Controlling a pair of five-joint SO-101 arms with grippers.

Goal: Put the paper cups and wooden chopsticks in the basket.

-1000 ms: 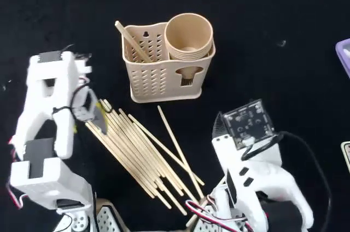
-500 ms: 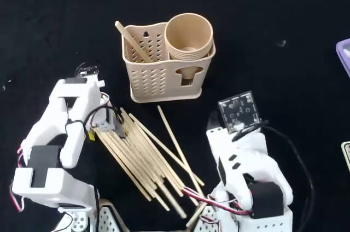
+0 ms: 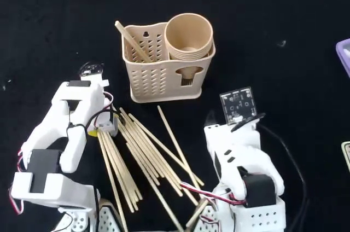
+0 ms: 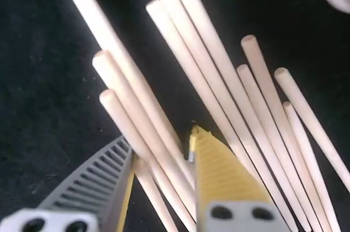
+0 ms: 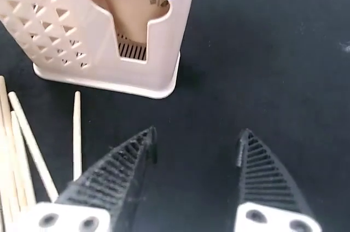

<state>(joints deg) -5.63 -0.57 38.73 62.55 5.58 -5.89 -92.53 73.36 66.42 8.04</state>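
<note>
So, the big change over the last second is your left arm. It's swung in from the left edge of the pile and dropped the left gripper [image 4: 158, 136] right onto the wooden chopsticks [image 3: 139, 144]. From the wrist camera the jaws are still closing on a few sticks near their far ends, roughly three wedged between the grey finger and the yellow one. The rest of the pile lies free just beside them.

That move also shoved the pile around. The sticks on the left side were lying diagonal with the others, and now they've swung to point more straight toward the near edge. The bundle has fanned out on the black table [image 3: 284, 79]. My read is that a fanned pile makes the next grabs messier, and a multi-stick pinch near the ends could sag or shed one on the lift.

Your right arm has come down a little meanwhile. The right gripper [image 5: 197, 133] hangs partly open with nothing in it, over bare table just near of the basket [image 3: 164, 81] — out of the way, which looks sensible.

Task-wise, the paper cups [image 3: 188, 38] are already stacked in the basket's right compartment, and a single chopstick [image 3: 133, 41] leans in the left one. Every other stick is on the table near of the basket, so I'd call it partway — cups done, nearly all the sticks to go.
</note>
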